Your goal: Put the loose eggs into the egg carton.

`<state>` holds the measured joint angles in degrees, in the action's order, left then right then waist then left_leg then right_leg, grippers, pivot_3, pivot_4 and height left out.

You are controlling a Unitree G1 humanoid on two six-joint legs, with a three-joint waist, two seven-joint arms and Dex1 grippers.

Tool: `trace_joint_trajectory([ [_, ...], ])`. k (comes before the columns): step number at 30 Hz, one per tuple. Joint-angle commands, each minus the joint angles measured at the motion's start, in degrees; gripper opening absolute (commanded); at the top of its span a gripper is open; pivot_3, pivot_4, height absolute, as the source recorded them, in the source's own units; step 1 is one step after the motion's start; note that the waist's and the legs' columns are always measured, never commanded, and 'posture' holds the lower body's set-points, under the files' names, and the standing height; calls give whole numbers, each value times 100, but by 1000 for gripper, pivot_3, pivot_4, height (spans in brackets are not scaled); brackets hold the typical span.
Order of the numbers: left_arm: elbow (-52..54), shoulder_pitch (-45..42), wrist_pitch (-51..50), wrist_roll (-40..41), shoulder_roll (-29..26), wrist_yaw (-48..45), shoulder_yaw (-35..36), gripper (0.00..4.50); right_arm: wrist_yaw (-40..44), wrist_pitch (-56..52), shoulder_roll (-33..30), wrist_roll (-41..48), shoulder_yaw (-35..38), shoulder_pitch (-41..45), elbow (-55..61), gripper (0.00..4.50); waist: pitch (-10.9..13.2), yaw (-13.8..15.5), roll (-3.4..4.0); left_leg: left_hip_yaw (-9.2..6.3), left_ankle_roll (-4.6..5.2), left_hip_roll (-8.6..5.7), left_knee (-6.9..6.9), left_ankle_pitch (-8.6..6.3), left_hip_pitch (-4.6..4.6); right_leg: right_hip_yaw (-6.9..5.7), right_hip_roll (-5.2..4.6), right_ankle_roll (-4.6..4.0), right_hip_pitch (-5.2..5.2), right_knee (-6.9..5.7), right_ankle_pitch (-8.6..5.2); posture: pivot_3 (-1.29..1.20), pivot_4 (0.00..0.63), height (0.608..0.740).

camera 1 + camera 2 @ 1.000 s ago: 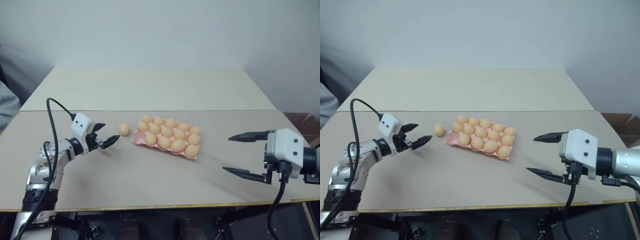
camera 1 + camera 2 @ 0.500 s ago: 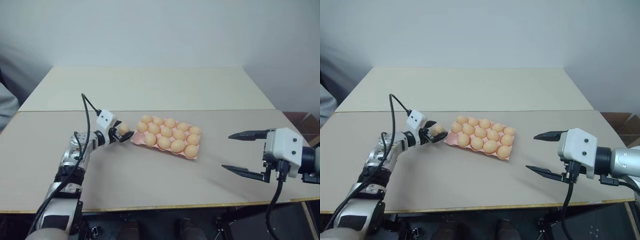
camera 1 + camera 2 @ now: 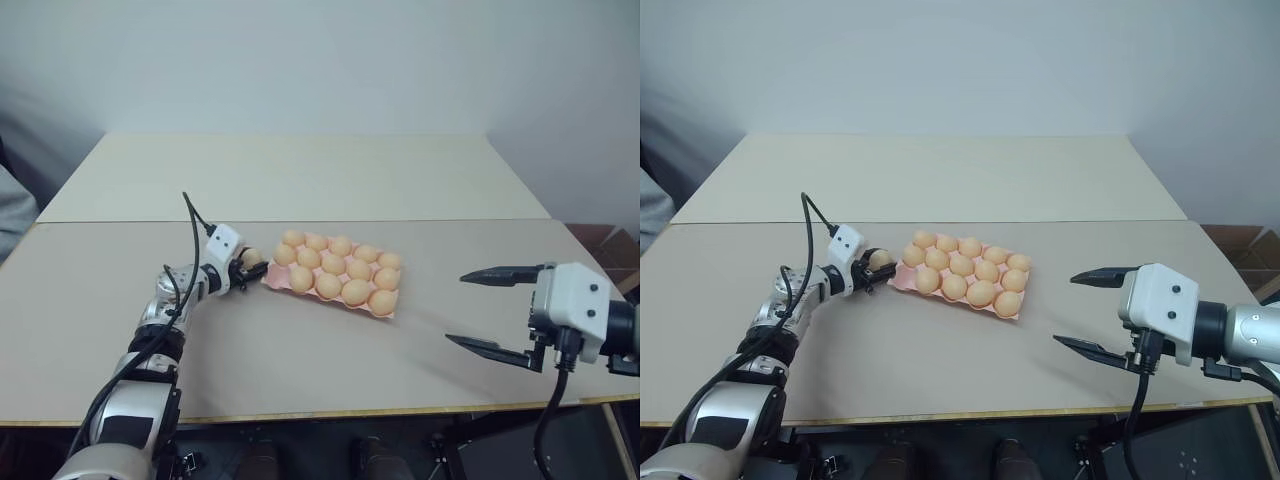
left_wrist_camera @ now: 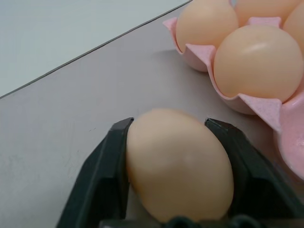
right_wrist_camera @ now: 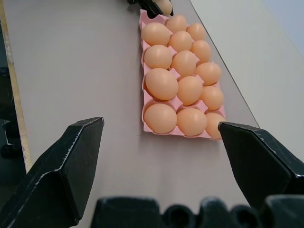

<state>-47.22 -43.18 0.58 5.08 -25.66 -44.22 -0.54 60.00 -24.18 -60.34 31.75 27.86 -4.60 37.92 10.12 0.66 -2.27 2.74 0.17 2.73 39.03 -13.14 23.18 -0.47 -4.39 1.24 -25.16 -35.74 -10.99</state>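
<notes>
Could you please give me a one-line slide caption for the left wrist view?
Left gripper shut on the loose egg on the table, beside the pink egg carton.

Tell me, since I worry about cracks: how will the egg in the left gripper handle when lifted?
The loose egg is smooth and rounded, so it could slip between the left gripper's two narrow black fingers. It looks thin-shelled, probably fragile under a hard squeeze. Set on the bare table beside the egg carton, it would likely roll.

Bare test room: plain tables against a blank pale wall.
</notes>
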Motion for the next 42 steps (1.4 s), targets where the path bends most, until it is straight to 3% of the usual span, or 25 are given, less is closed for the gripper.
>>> trace_joint_trajectory([
  [1,-26,-143,87,-46,-93,34,82,2010,-47,21,2,3,125,71,60,4500,0,5,0,0,0,0,0,0,0,0,0,0,0,0,0,0,150,740],
  [9,568,200,71,84,-573,-147,282,2010,-34,54,11,1,140,43,57,4500,0,-11,0,0,0,2,-1,0,-2,0,1,0,-1,-1,0,0,150,740],
  [19,2520,959,-482,1227,-785,-1778,398,2010,-105,51,38,-15,12,99,74,4500,0,27,0,2,0,1,1,0,0,0,-3,-3,0,0,-1,0,150,740],
  [31,2130,702,-175,1136,-288,-2112,141,2010,-201,-45,101,16,229,-136,273,4500,0,-7,0,0,1,2,3,0,-2,2,2,-1,1,-3,-1,0,150,740],
  [38,1703,573,225,1067,-118,-1968,224,4279,-243,-55,151,5,265,-237,335,4500,0,5,-1,0,1,0,7,0,-2,2,0,-1,3,-3,0,0,150,740],
  [39,1660,566,313,1053,-113,-1971,223,4487,-243,-52,151,-1,263,-243,331,4500,0,4,-1,0,0,0,7,0,-2,2,0,-1,3,-4,0,0,150,740],
  [42,1664,609,430,1100,-163,-2002,273,4487,-248,-39,148,-16,258,-245,321,4500,0,2,-1,0,0,1,7,0,-2,2,1,-1,2,-4,-1,0,150,740],
])
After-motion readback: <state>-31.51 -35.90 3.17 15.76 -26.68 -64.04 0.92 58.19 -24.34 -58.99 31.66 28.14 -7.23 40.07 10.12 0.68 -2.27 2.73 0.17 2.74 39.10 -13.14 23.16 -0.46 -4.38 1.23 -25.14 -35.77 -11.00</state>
